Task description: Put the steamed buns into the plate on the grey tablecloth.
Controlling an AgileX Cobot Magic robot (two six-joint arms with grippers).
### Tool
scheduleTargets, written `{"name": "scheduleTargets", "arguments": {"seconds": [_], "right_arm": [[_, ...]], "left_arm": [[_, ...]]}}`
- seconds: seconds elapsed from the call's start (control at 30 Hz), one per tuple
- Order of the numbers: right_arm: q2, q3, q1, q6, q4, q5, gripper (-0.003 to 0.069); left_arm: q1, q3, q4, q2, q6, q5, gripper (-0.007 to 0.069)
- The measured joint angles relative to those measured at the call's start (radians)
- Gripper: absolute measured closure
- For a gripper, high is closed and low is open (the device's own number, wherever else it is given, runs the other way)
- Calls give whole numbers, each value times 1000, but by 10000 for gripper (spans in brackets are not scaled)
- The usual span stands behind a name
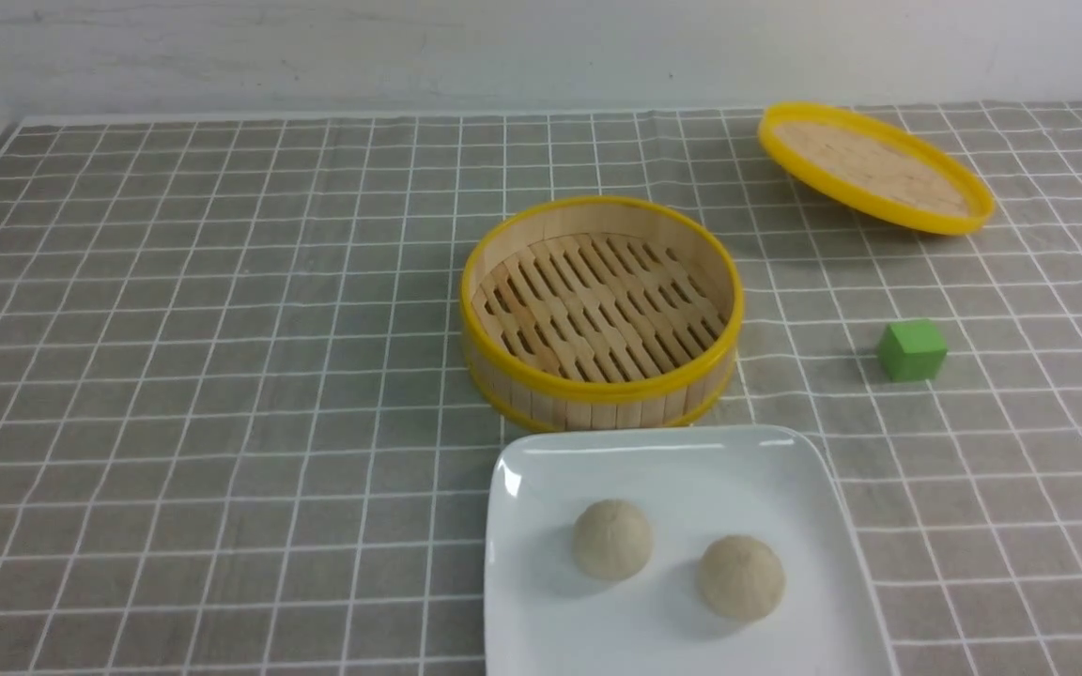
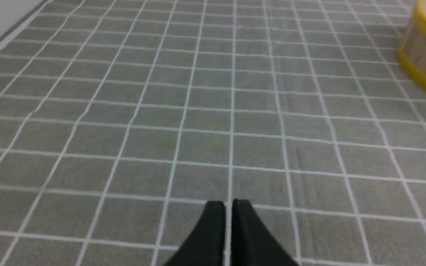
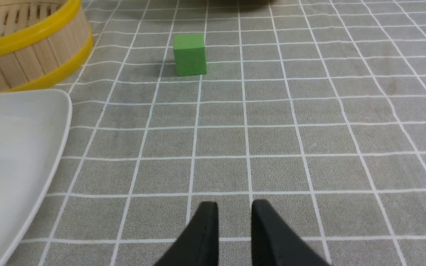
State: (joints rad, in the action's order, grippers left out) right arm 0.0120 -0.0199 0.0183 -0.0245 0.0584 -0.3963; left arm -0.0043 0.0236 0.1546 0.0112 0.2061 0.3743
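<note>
buns [image 1: 612, 539] [image 1: 741, 576]: apart, on white plate [image 1: 691, 460] | grey tablecloth [image 1: 222, 376] beneath

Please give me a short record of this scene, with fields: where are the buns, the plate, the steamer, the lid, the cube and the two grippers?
buns: two, left bun and right bun, apart, both on the plate
plate: on the tablecloth, nearest the robot
steamer: empty, just behind the plate
lid: far right, tilted
cube: right of the steamer
left gripper: shut, holds nothing
right gripper: slightly open, holds nothing
</note>
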Motion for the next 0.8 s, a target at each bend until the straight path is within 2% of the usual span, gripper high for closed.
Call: {"name": "scheduleTargets", "arguments": {"seconds": [0.13,0.8], "right_arm": [[0,0,0,0,0,0,495],[0,0,0,0,0,0,469]], "left_arm": [[38,0,-5,1,0,0,570],[38,0,15,1,0,0,553]]}}
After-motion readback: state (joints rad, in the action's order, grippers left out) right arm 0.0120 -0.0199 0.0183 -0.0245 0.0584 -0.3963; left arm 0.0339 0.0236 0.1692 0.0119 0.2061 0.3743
